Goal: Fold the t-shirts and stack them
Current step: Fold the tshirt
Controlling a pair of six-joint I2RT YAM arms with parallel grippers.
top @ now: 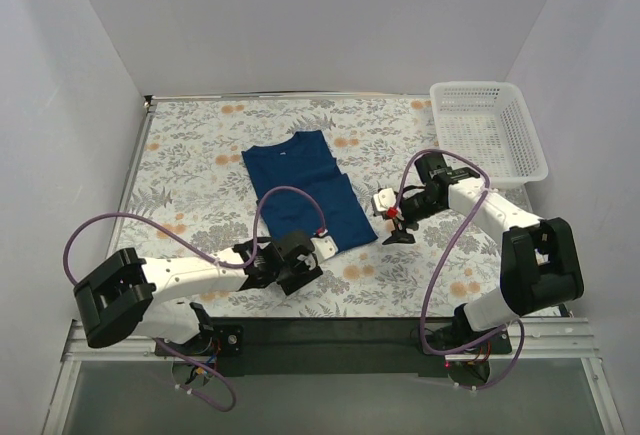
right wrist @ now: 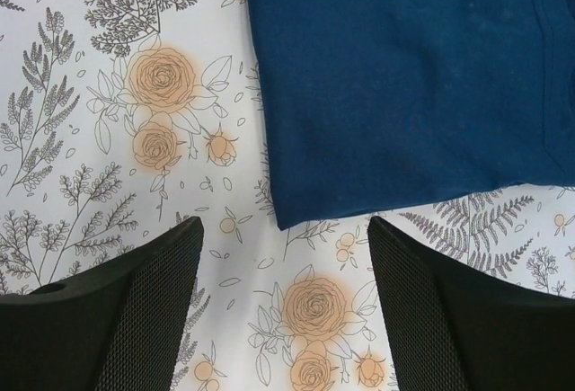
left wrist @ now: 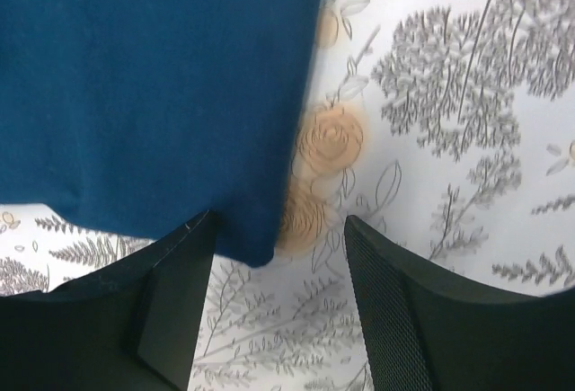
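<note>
T-shirt [top: 305, 190] sits folded mid surface [top: 200, 155], wide room both sides, lattice basket [top: 490, 130] far right. Long axis near-to-far, collar far. Left jaws, right jaws: both released, at its near corners.

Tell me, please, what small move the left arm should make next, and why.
Probably ease the left claw forward and shut it on the shirt: its jaws stand open and the shirt's corner lies just ahead between them, not yet gripped.
</note>
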